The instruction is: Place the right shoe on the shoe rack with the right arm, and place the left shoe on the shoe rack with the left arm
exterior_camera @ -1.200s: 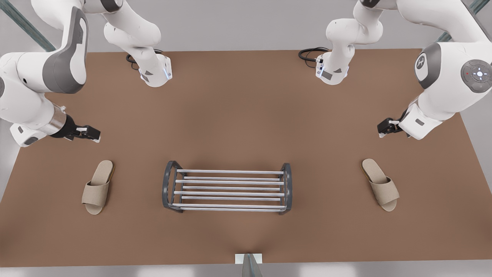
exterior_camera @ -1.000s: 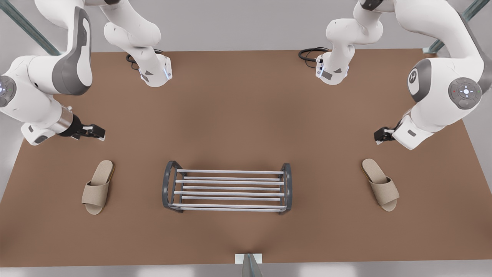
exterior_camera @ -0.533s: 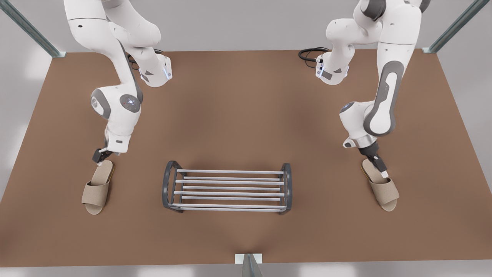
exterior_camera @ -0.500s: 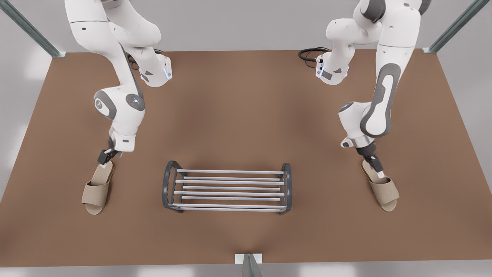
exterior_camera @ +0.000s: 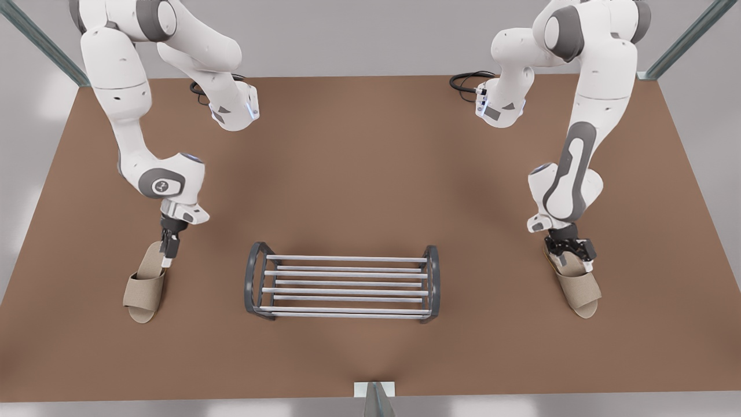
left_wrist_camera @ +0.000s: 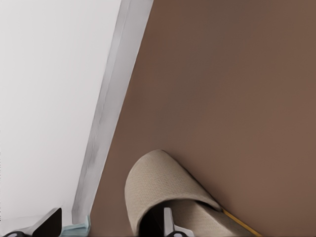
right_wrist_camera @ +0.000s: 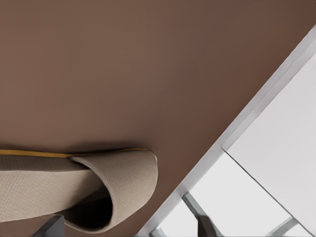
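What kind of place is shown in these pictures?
Probably a simulated robot test bench, not a home: a bare brown table carrying one shoe rack and two beige slippers, with two white arms mounted at its far edge.

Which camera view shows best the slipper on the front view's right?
The front view: the slipper lies whole on the table, heel to toe, with the open left tool at its heel. The left wrist view shows its toe end up close. The right wrist view faces the other slipper, by the open right tool.
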